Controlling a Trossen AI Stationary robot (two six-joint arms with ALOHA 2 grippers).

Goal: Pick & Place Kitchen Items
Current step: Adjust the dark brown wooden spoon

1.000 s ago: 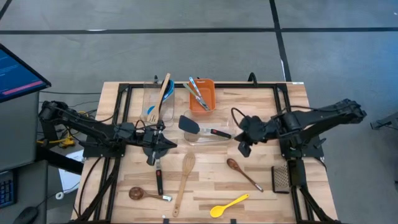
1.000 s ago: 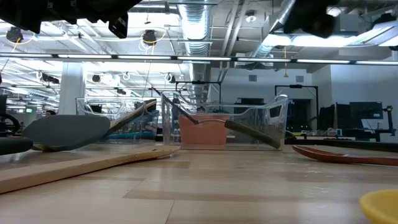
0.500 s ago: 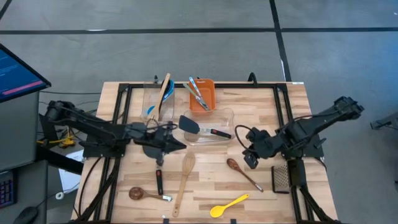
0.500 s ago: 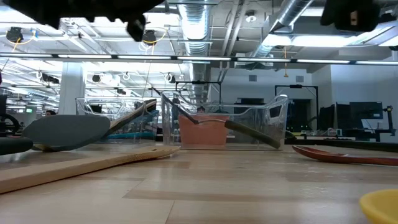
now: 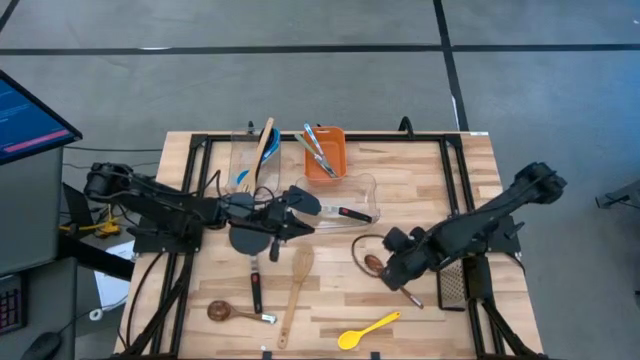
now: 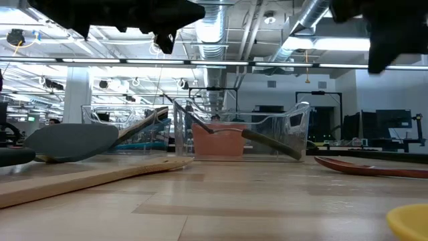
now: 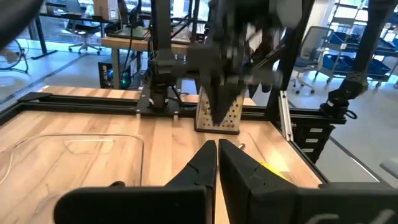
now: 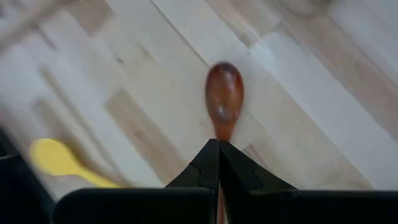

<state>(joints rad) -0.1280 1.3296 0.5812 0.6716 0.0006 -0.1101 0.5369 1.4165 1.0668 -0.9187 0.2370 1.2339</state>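
Overhead and wrist views of a wooden table (image 5: 430, 180) strewn with utensils, with places given relative to the orange bin (image 5: 326, 152) at its far edge.

Left gripper (image 5: 300, 222): clenched with its fingers (image 7: 208, 163) pressed together, grasping nothing. It hangs on the near side of the bin, over the left end of a clear tub (image 5: 340, 205) that sits just in front of the bin.

Right gripper (image 5: 384, 277): likewise clenched and empty. It is well to the near right of the bin, directly above the dark wooden spoon (image 8: 224, 93), whose bowl shows just past the fingertips in the right wrist view.

Utensils in containers: several blue-handled pieces stand in the bin. A wooden spatula (image 5: 264, 148) and a blue spoon (image 5: 243, 180) lean in a second clear tub (image 5: 250, 160) just left of the bin. A black turner (image 5: 320, 205) lies across the tub in front of the bin.

Utensils on the table: a second black turner (image 5: 252, 262) lies near-left of the bin, beneath the left arm. A long wooden spoon (image 5: 296, 290) lies beside it. A brown ladle (image 5: 232, 312) rests near the front edge. The yellow spoon (image 5: 367, 329) lies at the front, near the dark wooden spoon. A metal grater (image 5: 452, 285) lies at the right edge, beside the right arm.
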